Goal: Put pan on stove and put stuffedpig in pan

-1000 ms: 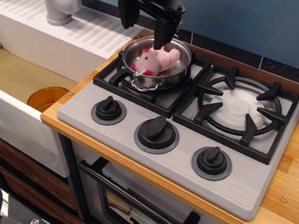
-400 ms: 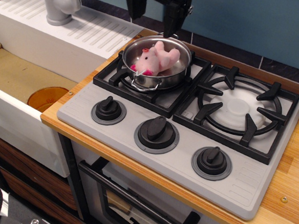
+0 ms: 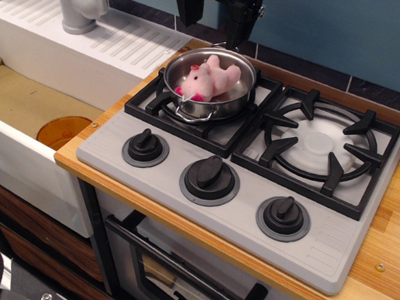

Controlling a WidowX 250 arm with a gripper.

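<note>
Closest are three round black knobs (image 3: 210, 178) in a row along the front of the grey two-burner toy stove (image 3: 330, 248), which sits on the light wooden table (image 3: 383, 273). The right burner's black grate is bare. On the left burner's grate stands the round shiny steel pan (image 3: 210, 103) with little loop handles. The small soft light-pink stuffed pig (image 3: 208, 80) lies inside the pan. Above and behind the pan hangs the black robot hand (image 3: 213, 17), its two fingers spread apart and holding nothing, not touching the pig
</note>
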